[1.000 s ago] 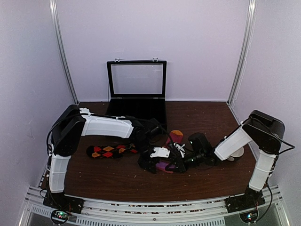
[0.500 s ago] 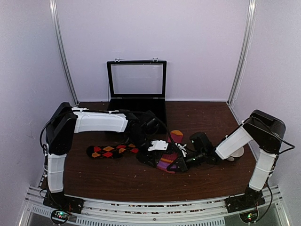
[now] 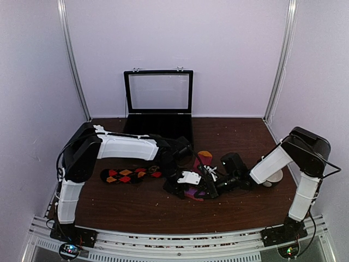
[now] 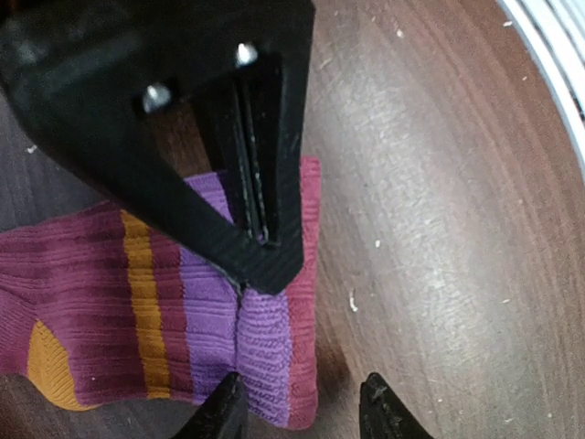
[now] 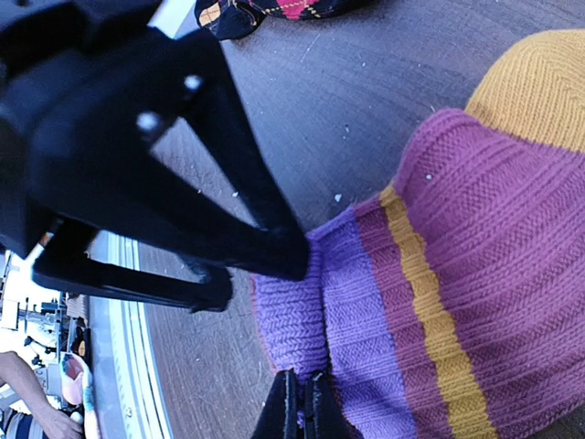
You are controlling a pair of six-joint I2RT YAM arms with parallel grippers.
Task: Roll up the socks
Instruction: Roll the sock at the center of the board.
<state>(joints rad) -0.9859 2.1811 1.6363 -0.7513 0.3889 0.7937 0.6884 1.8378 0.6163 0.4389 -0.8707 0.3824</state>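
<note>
– Pinching what, the right gripper (image 5: 298,402)?
– Clamped on the purple cuff of the pink striped sock (image 5: 475,274). The left gripper (image 4: 303,413) stands half-wide, straddling that cuff's edge.
– Sock's lie?
– On the table (image 3: 136,210), cuff nearest, orange toe probably pointing away. The argyle sock (image 3: 128,175) lies crosswise, leftward.
</note>
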